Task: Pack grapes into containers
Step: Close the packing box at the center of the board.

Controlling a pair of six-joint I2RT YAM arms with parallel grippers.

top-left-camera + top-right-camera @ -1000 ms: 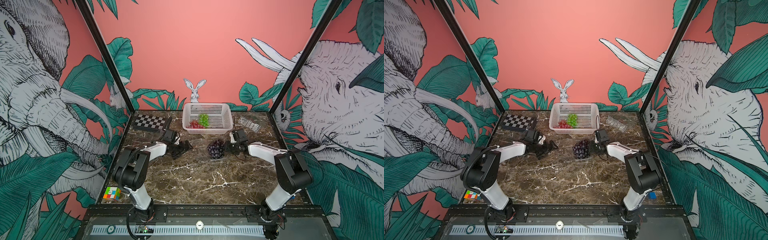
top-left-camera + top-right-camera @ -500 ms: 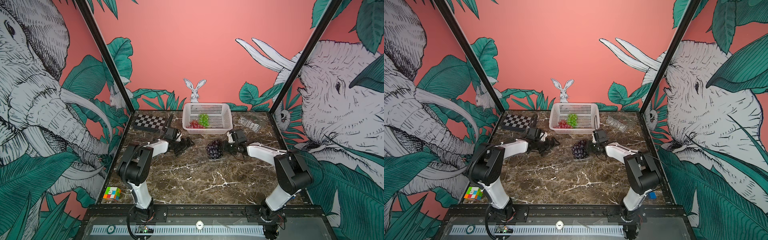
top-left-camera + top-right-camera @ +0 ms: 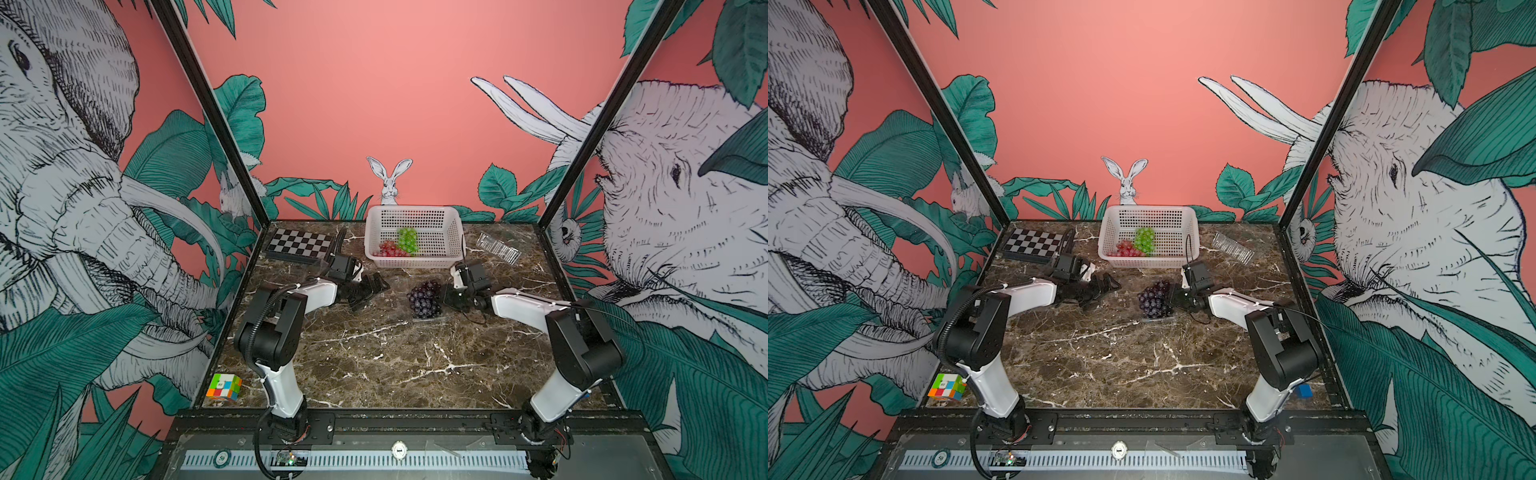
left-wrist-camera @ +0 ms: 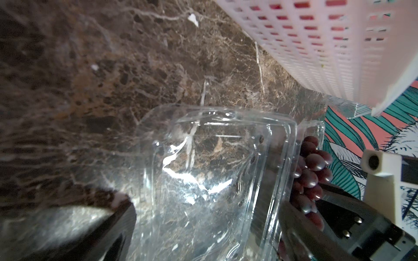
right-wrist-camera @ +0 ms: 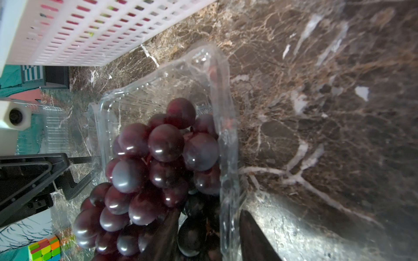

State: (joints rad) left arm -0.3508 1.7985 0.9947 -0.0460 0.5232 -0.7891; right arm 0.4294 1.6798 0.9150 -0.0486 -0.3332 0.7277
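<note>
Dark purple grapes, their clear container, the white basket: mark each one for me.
dark purple grapes [image 3: 424,298]: in a top view, middle of the bunch.
clear container [image 5: 227,144]: right wrist view, the side wall beside the grapes.
white basket [image 3: 415,261]: in a top view, its near wall.

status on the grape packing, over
Left gripper open, straddling clear lid. Right gripper astride container wall, grip unclear. Dark grapes in container; red grapes, green grapes in white basket close behind.
</note>
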